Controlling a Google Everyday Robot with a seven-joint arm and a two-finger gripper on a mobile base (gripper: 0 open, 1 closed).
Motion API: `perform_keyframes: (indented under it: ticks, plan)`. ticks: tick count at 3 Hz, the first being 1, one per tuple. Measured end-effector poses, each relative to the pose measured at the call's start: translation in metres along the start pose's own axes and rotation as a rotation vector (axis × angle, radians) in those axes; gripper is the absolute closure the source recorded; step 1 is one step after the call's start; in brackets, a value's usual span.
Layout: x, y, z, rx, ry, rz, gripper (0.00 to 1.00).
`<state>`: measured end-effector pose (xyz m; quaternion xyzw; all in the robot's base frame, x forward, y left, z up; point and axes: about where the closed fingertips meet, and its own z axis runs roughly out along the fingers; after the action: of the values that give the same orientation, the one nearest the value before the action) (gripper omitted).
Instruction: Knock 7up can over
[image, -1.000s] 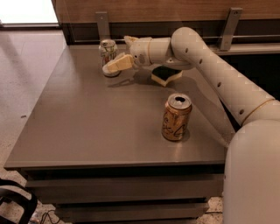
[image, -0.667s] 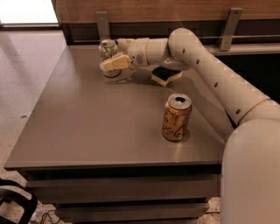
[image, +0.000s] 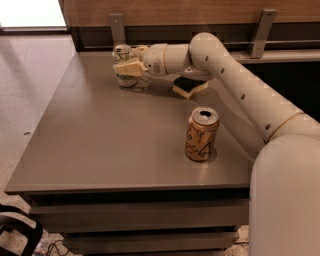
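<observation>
The 7up can (image: 121, 51) stands upright near the far left corner of the table (image: 100, 145), in the upper left of the frame. Only its silver top and a strip of its base show clearly. The middle of its body is covered by the cream claw (image: 128, 64), which lies across the front of it and seems to touch it. Its logo cannot be read. The claw is still apart, but whether it is clamped on the can cannot be told, since claw and can overlap and blur into one pale shape.

The arm (image: 235, 80) runs from the claw to the right and down across the frame. It widens into the robot's body (image: 287, 200), which fills the lower right corner and is cut off by the edges.

Just right of the claw and partly under the arm lies a sponge (image: 190, 87), yellow with a dark layer, and its far side is hidden. Nearer the middle of the frame, well apart from the 7up can, a gold can (image: 202, 134) stands upright with its tab opening showing. Its dark script is too soft to read.

A dark curved object (image: 17, 232) at the lower left corner is cut off and cannot be identified
</observation>
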<state>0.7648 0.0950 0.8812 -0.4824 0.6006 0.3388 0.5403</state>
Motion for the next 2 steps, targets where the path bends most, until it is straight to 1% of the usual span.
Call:
perform_keyframes:
  ticks: [1,2]
  plan:
    - [-0.0001,0.0018,0.0030,-0.005,-0.001,0.000,0.89]
    - [-0.0002,0.0032,0.0054,-0.009,-0.001,0.001,1.00]
